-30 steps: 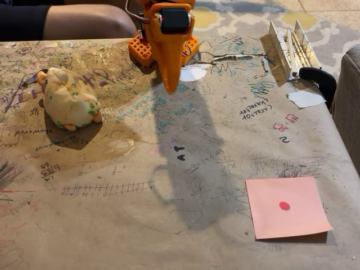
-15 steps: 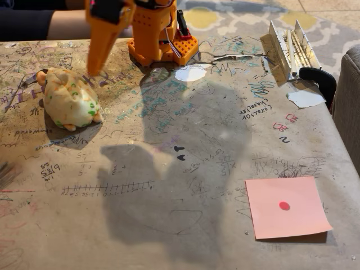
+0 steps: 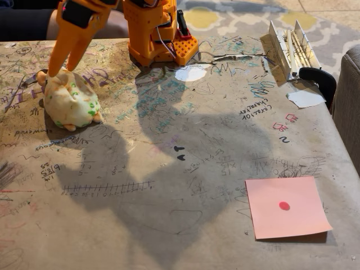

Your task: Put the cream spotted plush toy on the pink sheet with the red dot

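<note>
Orange plastic marks the gripper point(image 3: 59, 67), which hangs tip-down at the upper left of the fixed view, just above the far edge of the cream spotted plush toy point(image 3: 70, 101). Its fingers look slightly parted at the tips, holding nothing, probably lined up to straddle the soft body for a pinch from above. The toy sits on the scribbled brown surface point(image 3: 169, 169), well apart from the pink sheet with the red dot point(image 3: 287, 207) at the lower right, so the carry will cross the surface diagonally.
</note>
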Robot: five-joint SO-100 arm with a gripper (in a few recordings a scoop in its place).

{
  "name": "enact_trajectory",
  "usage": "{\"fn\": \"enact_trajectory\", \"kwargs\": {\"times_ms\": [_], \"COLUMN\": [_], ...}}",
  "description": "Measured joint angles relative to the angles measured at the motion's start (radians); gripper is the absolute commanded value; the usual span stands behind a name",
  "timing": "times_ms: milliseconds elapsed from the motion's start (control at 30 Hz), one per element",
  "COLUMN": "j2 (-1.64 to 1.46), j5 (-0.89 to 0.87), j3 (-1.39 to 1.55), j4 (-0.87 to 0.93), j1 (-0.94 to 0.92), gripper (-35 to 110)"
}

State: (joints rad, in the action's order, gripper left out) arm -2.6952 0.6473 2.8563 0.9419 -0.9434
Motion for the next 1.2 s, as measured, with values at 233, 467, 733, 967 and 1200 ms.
{"fn": "enact_trajectory", "kwargs": {"times_ms": [233, 467, 733, 967, 1200], "j2": [0.239, 0.581, 0.810, 0.834, 0.841], "j5": [0.023, -0.051, -0.104, -0.066, -0.058], "j3": [-0.101, -0.339, -0.603, -0.604, -0.598], "j4": [0.048, 0.137, 0.189, 0.189, 0.229], "j1": [-0.005, 0.041, 0.063, 0.071, 0.130], "gripper": [30, 30, 30, 23, 28]}}
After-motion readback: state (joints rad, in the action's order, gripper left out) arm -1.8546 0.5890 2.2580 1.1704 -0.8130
